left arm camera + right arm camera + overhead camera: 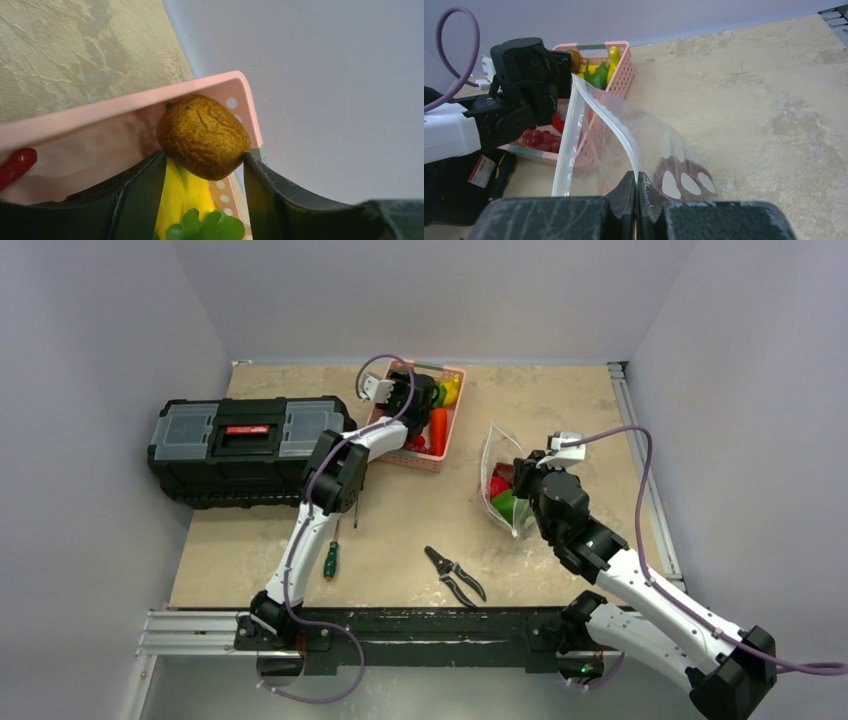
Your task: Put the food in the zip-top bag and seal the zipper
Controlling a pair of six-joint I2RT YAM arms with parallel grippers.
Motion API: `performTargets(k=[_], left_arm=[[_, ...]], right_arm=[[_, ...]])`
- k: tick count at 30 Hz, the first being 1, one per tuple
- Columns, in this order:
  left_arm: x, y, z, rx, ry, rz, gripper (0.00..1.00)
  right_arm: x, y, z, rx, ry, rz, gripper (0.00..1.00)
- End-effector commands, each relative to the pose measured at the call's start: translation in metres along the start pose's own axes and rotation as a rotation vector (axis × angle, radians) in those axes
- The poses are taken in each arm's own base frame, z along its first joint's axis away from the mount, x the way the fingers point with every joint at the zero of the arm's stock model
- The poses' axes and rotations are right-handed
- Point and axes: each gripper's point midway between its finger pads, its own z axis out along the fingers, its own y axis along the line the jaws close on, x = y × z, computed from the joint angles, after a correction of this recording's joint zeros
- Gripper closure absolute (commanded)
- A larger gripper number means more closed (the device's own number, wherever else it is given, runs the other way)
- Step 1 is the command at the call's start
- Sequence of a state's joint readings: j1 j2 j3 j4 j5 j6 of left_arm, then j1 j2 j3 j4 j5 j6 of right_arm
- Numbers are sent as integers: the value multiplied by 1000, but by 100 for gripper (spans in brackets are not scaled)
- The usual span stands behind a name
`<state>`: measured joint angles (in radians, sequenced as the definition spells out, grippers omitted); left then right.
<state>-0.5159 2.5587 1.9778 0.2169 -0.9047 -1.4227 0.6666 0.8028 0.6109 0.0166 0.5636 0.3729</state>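
My left gripper [415, 395] is inside the pink basket [455, 425], shut on a rough brown-orange round fruit [202, 135] held between its fingers [145, 185]. Below it lie a yellow banana [172, 200] and a green leafy piece [210, 227]. My right gripper [637, 182] is shut on the pale zipper strip [566, 150] of the clear zip-top bag [497, 455], holding its mouth open and upright. Red and green food [503, 498] lies in the bag. In the right wrist view, the basket [621, 70] holds the banana [613, 57], the green leafy piece and red grapes [539, 140].
A black toolbox [240, 445] stands at the left. A green-handled screwdriver [330, 558] and black pliers [455, 575] lie near the front edge. An orange carrot [438, 430] lies in the basket. Walls close the table at the back and sides.
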Motion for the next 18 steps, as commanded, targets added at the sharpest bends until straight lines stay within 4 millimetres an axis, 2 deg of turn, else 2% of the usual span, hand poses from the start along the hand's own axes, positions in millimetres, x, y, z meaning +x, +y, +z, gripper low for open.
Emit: performTargets(k=[1,5,7,10,18], left_arm=[[-12,-2,23,19,-67,-83,43],[-11,-9,31,63,-79,-94,45],[-13,-8,34,70,-80,-121,53],[-17,-6,37,68,-79,-138,70],[-29,-19,28,96,-67,-97,95]], right_arm=[[-3,2,3,2,-18,0,100],[-1,2,6,10,-12,-6,100],[0,1,6,14,-11,-9,100],[0,1,7,14,-10,-10,100],[-2,1,7,14,-16,-8,100]])
